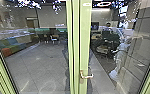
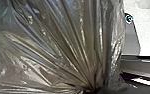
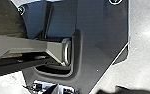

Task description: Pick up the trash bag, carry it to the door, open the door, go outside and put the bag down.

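A closed-looking glass door in a pale green frame (image 1: 84,37) fills the middle of the head view, with a metal lever handle (image 1: 86,75) low on its upright. In the left wrist view the dark, translucent trash bag (image 2: 66,37) shows large, its folds drawn together to a tight bunch, where my left gripper (image 2: 93,90) is shut on it. What is inside the bag cannot be told. How my right gripper stands cannot be made out in the right wrist view; no handle shows near it there.
Through or mirrored in the glass are coloured seats (image 1: 14,44), a white chair (image 1: 54,38), a tiled floor (image 1: 43,65) and a small person (image 1: 108,25) near a dark screen. A pale figure, perhaps a reflection, stands at the right. Grey panelled wall (image 1: 143,42) lies beyond.
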